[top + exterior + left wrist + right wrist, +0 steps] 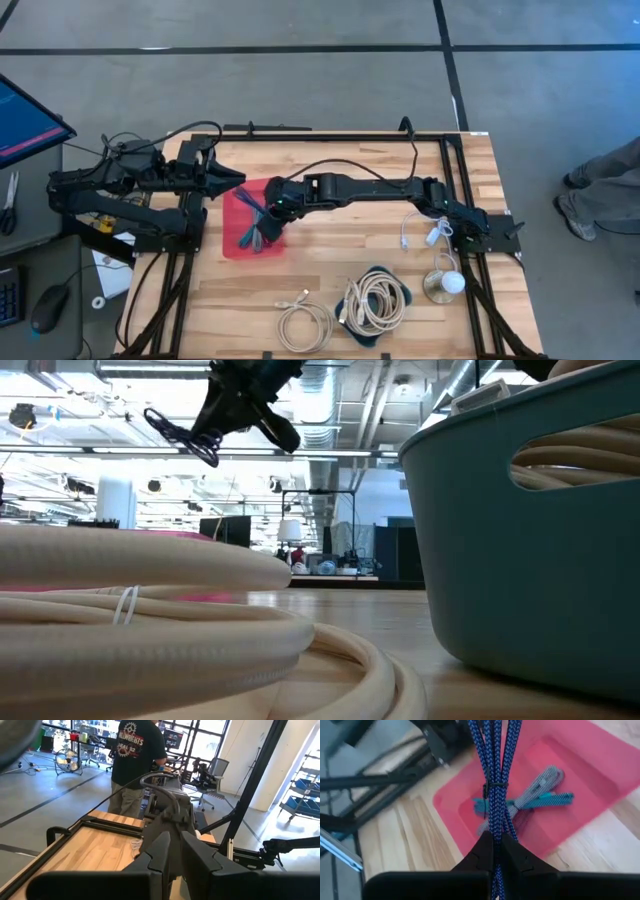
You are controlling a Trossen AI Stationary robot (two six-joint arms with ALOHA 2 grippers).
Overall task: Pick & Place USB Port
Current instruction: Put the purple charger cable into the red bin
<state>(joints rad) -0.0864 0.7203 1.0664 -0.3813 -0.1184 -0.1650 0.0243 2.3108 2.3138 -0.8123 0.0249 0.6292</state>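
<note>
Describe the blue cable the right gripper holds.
The blue cable is a braided bundle, several strands bound by a dark tie at mid-length. The right gripper is shut on it, and it hangs above the red tray, clear of the grey and teal cables lying inside. Its ends are out of view.

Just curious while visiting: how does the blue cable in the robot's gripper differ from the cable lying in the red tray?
The blue braided cable is dark blue, bundled and clamped in the right gripper above the red tray. The grey-and-teal cable is paler and lies loose inside it. Both look braided.
</note>
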